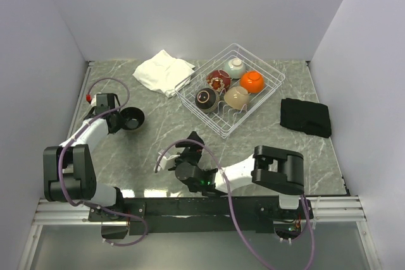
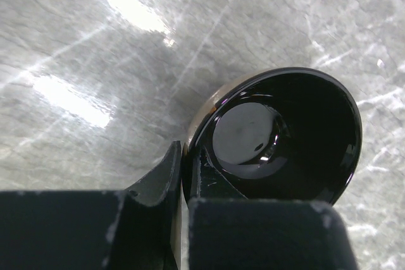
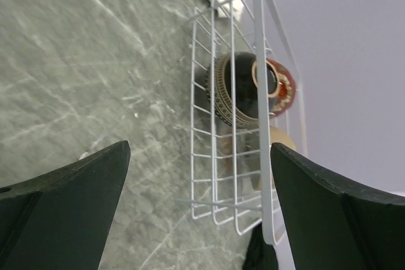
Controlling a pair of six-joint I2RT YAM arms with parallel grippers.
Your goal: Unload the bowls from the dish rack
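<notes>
- The black bowl (image 2: 285,137) is being pinched by its rim in the left tool (image 2: 185,172), with the jaws narrowed onto that rim.
- This bowl is being held over the left side of the desk (image 1: 158,131), well apart from the dish rack (image 1: 200,113). Whether it is touching the desk cannot be told.
- The right tool (image 3: 199,153) is being held wide with nothing between its fingers, and it is being pointed at the rack's near wall.
- Five bowls are being carried in the rack, not yet unloaded: a dark striped bowl (image 1: 206,98), a red bowl (image 1: 218,79), a pale bowl (image 1: 235,66), an orange bowl (image 1: 252,81) and a beige bowl (image 1: 236,97).
- The dark striped bowl is being seen straight ahead of the right tool, just behind the wires at the rack's near left corner.
- The right arm is being judged much the nearer to the rack, and its tool is free.
- With the wire wall standing between tool and bowl, a reach over the rim and down is being judged necessary.
</notes>
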